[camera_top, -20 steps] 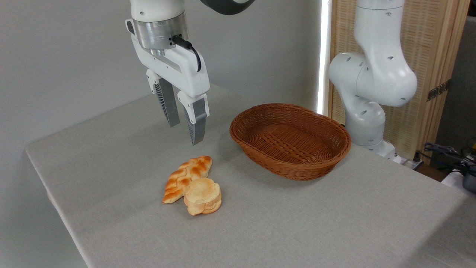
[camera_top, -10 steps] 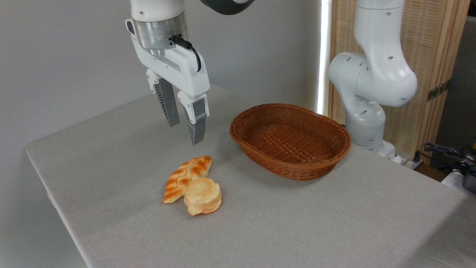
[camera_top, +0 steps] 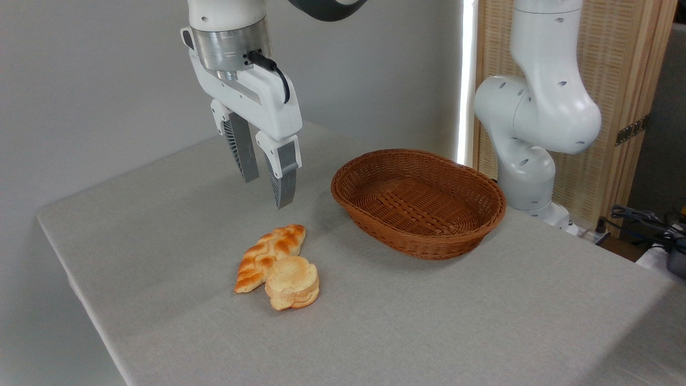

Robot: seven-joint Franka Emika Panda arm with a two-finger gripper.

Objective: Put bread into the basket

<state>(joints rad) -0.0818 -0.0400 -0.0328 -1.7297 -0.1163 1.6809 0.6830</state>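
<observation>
Two baked pieces are lying touching on the grey cloth-covered worktop (camera_top: pixel 429 321): the small round pale golden lobed bun (camera_top: pixel 292 282) and, just behind-left, a braided orange-brown pointed loaf (camera_top: pixel 268 256). Above them the white two-finger hand (camera_top: pixel 266 182) is hanging with its ribbed grey fingers (camera_top: pixel 283 182) spread, gripping nothing. To the right, apart, the oval brown woven wicker basket (camera_top: pixel 370 172) is sitting without contents.
</observation>
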